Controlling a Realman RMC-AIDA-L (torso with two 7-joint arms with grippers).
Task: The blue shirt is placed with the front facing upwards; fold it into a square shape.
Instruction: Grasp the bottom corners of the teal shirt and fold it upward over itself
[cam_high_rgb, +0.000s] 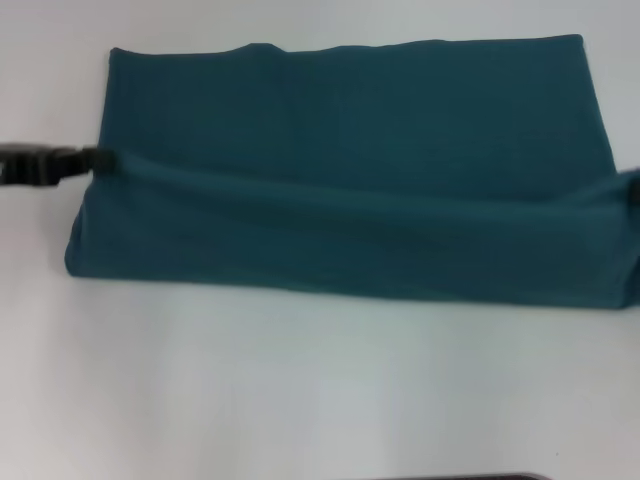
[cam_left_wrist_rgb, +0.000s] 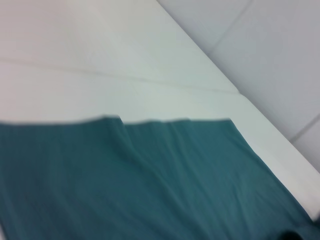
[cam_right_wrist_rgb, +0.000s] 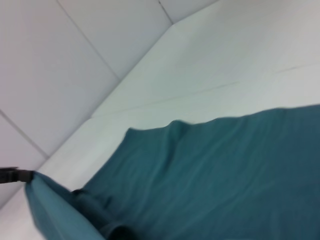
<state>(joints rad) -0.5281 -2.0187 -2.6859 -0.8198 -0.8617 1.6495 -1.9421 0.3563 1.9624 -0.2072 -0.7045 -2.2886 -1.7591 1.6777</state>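
Your blue shirt (cam_high_rgb: 350, 190) lies as a wide band on the table (cam_high_rgb: 300, 400), its near layer lifted from the left gripper (cam_high_rgb: 95, 158), clamped on its end, toward the unseen right one; squaring remains.

The blue shirt (cam_right_wrist_rgb: 215, 180) fills the lower right of the frame as a broad sheet of dark teal cloth, rippled with shallow creases, its pale-edged border running from the right edge down toward the middle left. At the lower left the cloth is drawn up into a raised, taut fold that ends at a small dark claw (cam_right_wrist_rgb: 17, 175) entering from the left edge, the fabric meeting its tip. The white surface (cam_right_wrist_rgb: 225, 65) stretches behind the shirt across the upper right, and a pale tiled floor occupies the upper left corner.
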